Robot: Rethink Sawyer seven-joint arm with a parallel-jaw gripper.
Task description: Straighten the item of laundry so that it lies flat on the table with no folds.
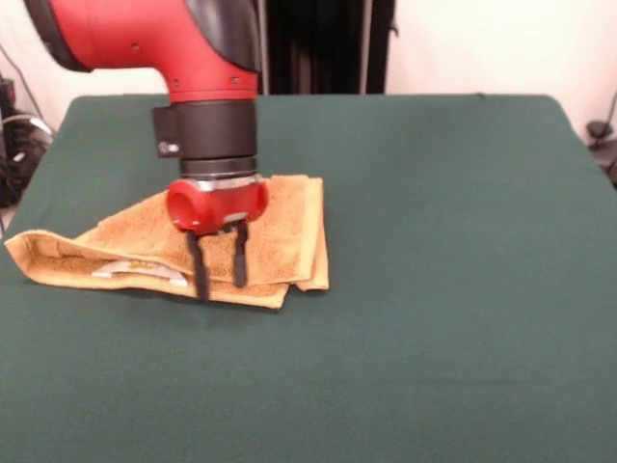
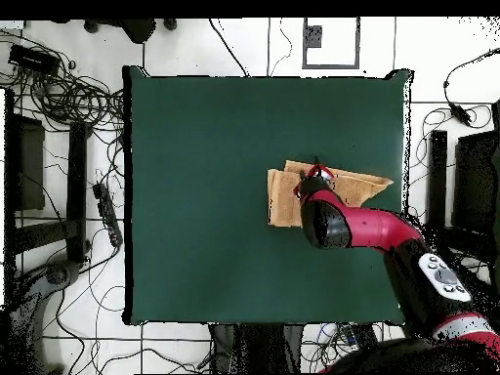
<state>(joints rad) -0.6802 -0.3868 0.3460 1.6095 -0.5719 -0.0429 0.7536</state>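
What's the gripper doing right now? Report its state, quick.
Gripper: open, holding nothing; its two fingers stand apart, pointing down at the folded towel near its front edge.

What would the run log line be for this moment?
towel: folded, not flat | pincer: open, tips down at towel's near edge | label: showing | table: towel at one side

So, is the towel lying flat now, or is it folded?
Folded: the towel lies in overlapping layers, with one corner stretched out to a point.
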